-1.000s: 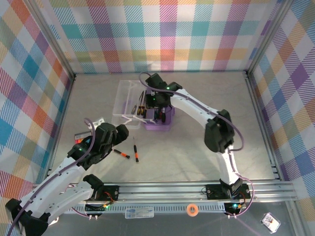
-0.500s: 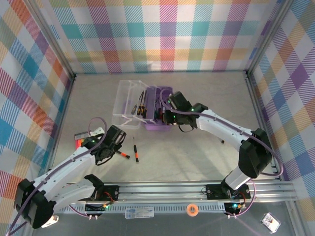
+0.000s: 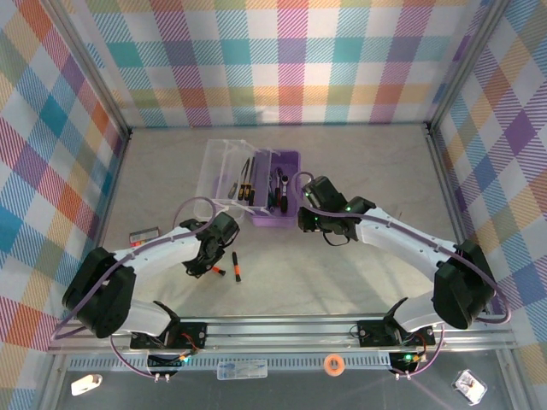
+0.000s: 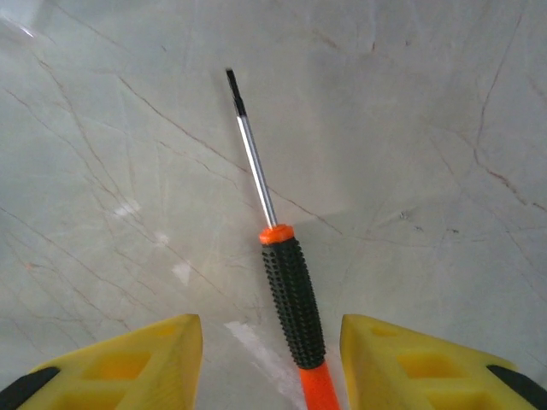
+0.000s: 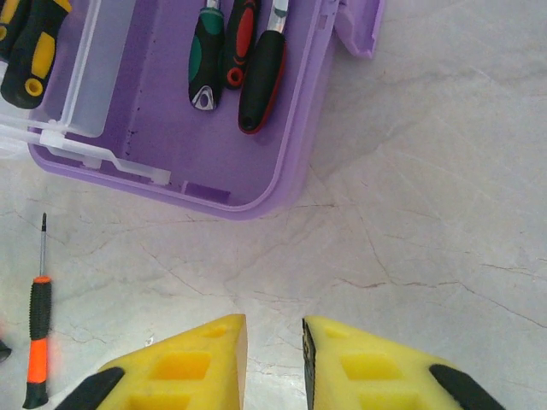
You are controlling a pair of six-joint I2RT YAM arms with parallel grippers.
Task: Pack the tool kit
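The left gripper (image 4: 270, 346) has its yellow fingers (image 4: 128, 363) a fair way apart, one on either side of the black knurled handle of a screwdriver (image 4: 291, 299) lying flat on the table (image 4: 410, 128). There is a gap on both sides of the handle, so nothing is clamped. The steel shaft points away from the fingers. There is an orange collar where the shaft meets the handle, and orange again toward the butt. Seen from above, this gripper is low over the near-left part of the table. Just to the right of its screwdriver lies a second screwdriver (image 3: 236, 266), also black and orange, not touching the first.

The right gripper (image 5: 273, 329) has its jaws drawn almost together. Only a slim strip of bare table shows between them, and nothing is in it. It hangs just near and right of the purple case (image 3: 275, 221). The case sits open around the middle of the table, with its clear lid (image 3: 218, 175) folded out to the left. Inside the case, three tools (image 5: 256, 68) with green, red and black handles lie side by side. Yellow-and-black handles (image 5: 30, 43) lie over on the lid side.
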